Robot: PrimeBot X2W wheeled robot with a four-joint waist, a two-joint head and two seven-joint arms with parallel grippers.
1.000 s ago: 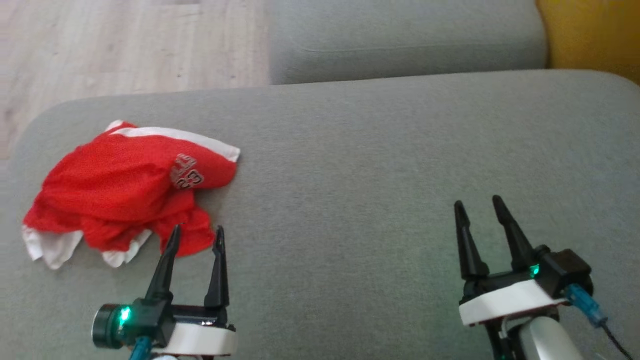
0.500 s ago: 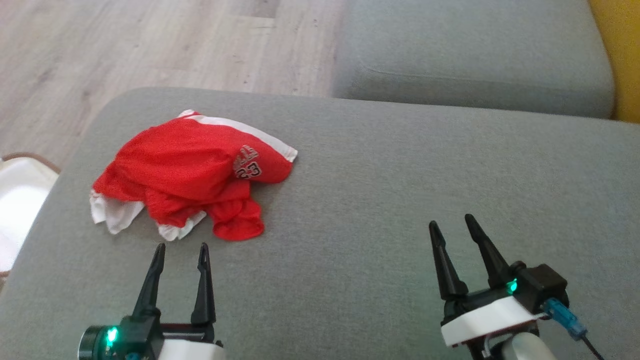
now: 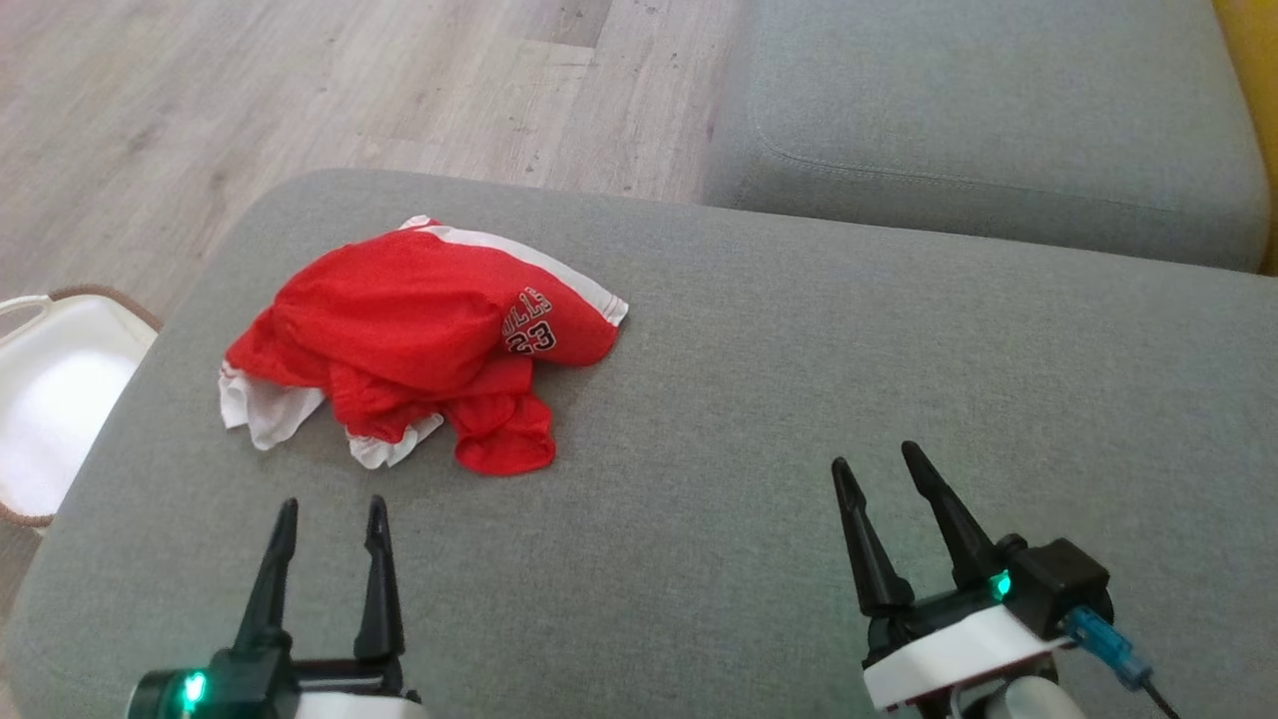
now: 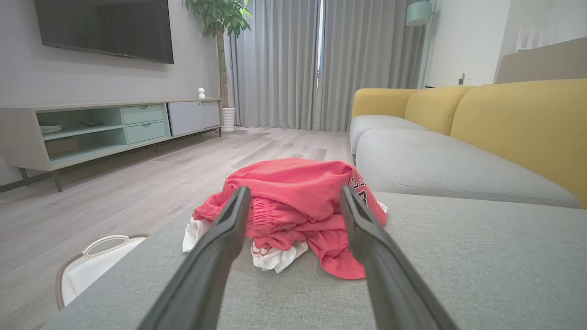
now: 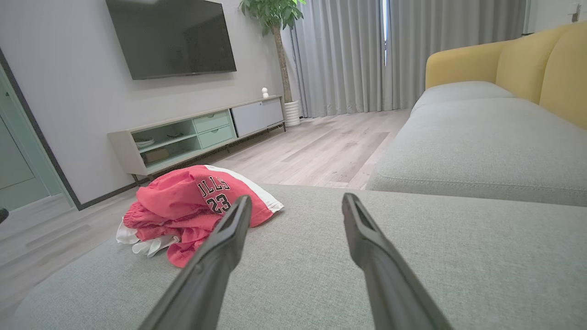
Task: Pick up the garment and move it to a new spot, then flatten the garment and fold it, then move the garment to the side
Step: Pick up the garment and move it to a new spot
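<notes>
The garment point(image 3: 409, 330) is a crumpled red jersey with white trim and the number 23, lying in a heap on the left part of a grey sofa cushion point(image 3: 759, 399). It also sits ahead of the fingers in the left wrist view point(image 4: 293, 206) and at the left in the right wrist view point(image 5: 192, 206). My left gripper point(image 3: 329, 509) is open a short way in front of the heap, not touching it. Over bare cushion at the lower right my right gripper point(image 3: 879, 464) stands open and holds nothing.
A white basket point(image 3: 50, 399) stands on the wooden floor point(image 3: 300, 90) beside the cushion's left edge. A second grey seat cushion point(image 3: 998, 110) lies beyond, with yellow backrests point(image 4: 518, 119). A TV stand point(image 5: 192, 133) lines the far wall.
The head camera has turned left, so the whole picture shifted right and the basket came into sight. My left gripper now stands farther back from the garment. Both grippers stay open.
</notes>
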